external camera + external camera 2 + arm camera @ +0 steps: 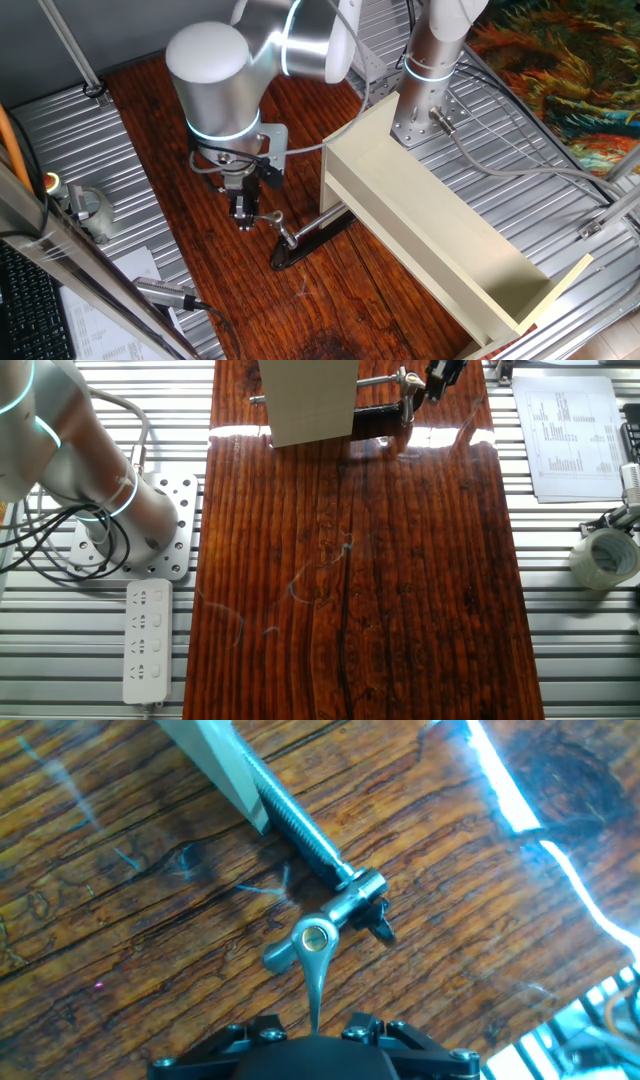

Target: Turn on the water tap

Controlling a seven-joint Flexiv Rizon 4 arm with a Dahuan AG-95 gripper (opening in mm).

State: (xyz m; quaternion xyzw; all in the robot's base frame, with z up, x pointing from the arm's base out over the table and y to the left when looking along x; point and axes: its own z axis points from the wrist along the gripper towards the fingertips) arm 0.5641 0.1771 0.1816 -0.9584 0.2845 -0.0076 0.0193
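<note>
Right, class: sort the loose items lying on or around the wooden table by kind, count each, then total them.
Water tap: 1
Cream box: 1
Power strip: 1
Tape roll: 1
Printed sheet: 1
Total: 5

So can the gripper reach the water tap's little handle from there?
Probably yes. The gripper hangs right beside the water tap, whose lever points toward it, and nothing sits between them.

printed sheet [570, 435] with rows of text too small to read, no legible labels elsewhere
</note>
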